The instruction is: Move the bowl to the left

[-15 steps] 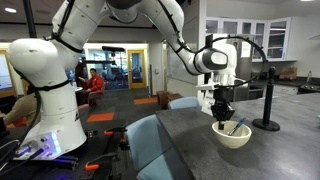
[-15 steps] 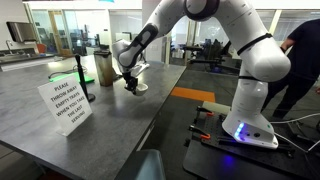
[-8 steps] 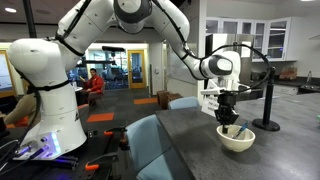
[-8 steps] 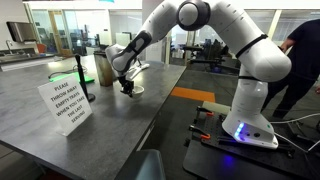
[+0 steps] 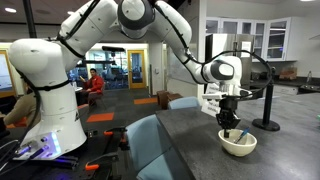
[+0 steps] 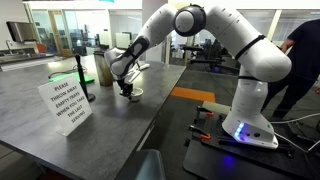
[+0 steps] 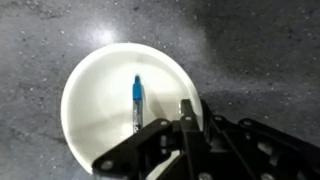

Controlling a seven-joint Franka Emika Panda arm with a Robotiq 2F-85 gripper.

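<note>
Cream-white and smooth, the bowl (image 7: 100,95) fills about a third of the wrist view, sitting flat on the speckled dark grey counter (image 7: 265,50). A thin blue pen (image 7: 137,98) lies inside it, running from near the middle toward the far wall. My gripper (image 7: 186,112) comes in from the bottom of that view and meets the rim on the side nearest me. One dark finger crosses the rim there, and the jaws look pinched shut on the wall of the bowl, though the linkage hides the contact itself.

In both exterior views my arm reaches out from its white base (image 5: 45,95) and bends down over the counter (image 5: 195,150), wrist tilted a little off straight down. The gripper (image 5: 230,129) dips into the top of the bowl (image 5: 240,147), which rests on the counter and is not lifted. A black stand (image 5: 268,100) rises near it, on the side away from my base.

In an exterior view the bowl (image 6: 134,94) sits close to the counter edge that faces my base, with the gripper (image 6: 127,90) on its rim. The same black stand (image 6: 84,75) and a white printed sign (image 6: 67,103) stand apart from it, and a brownish cup (image 6: 103,68) stands behind.
</note>
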